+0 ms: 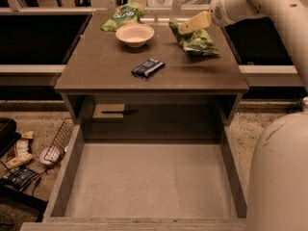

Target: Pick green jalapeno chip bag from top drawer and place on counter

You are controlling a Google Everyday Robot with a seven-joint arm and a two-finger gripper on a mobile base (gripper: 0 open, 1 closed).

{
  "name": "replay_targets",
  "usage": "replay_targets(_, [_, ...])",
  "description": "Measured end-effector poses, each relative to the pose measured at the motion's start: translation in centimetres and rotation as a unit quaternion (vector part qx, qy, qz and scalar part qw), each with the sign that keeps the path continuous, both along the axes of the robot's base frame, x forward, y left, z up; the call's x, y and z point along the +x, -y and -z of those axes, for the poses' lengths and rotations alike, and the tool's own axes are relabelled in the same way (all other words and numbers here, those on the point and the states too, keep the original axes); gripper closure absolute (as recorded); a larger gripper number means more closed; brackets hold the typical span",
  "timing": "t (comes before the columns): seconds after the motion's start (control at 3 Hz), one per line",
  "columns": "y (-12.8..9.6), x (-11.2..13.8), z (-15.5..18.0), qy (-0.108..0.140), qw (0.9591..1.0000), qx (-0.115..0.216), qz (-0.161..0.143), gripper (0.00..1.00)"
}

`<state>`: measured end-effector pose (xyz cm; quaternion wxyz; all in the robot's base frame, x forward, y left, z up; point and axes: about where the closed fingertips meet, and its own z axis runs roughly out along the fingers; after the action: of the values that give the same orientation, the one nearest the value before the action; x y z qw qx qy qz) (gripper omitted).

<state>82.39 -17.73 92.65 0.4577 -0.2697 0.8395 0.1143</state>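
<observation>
End effector [195, 23] over wrinkly green bag [199, 43]

- My gripper [192, 24], at the counter's far right just above the green jalapeno chip bag, looks like pale matt plastic.
- My arm [279, 4] has a smooth white shell.
- The green jalapeno chip bag [198, 41] is wrinkled foil with a slight sheen.
- The counter [110, 66] is smooth, grey-brown and faintly glossy.
- The top drawer [149, 177] has a matt grey bottom, perhaps finely textured.
- The bowl [134, 33] is smooth and pale.

White, smooth, rounded arm [269, 6] with small dark dots; cream pincer [193, 23] near the counter's [106, 69] far right corner; bulky white body [284, 177], faintly scuffed.
</observation>
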Motion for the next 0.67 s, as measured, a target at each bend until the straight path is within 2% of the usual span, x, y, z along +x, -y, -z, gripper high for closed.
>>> replay_targets(0.33, [0.0,0.0,0.0,0.000,1.0000,0.000,0.000,0.00])
replay_targets(0.67, [1.8,-0.4,-2.1,0.002,0.9999,0.006,0.014,0.00])
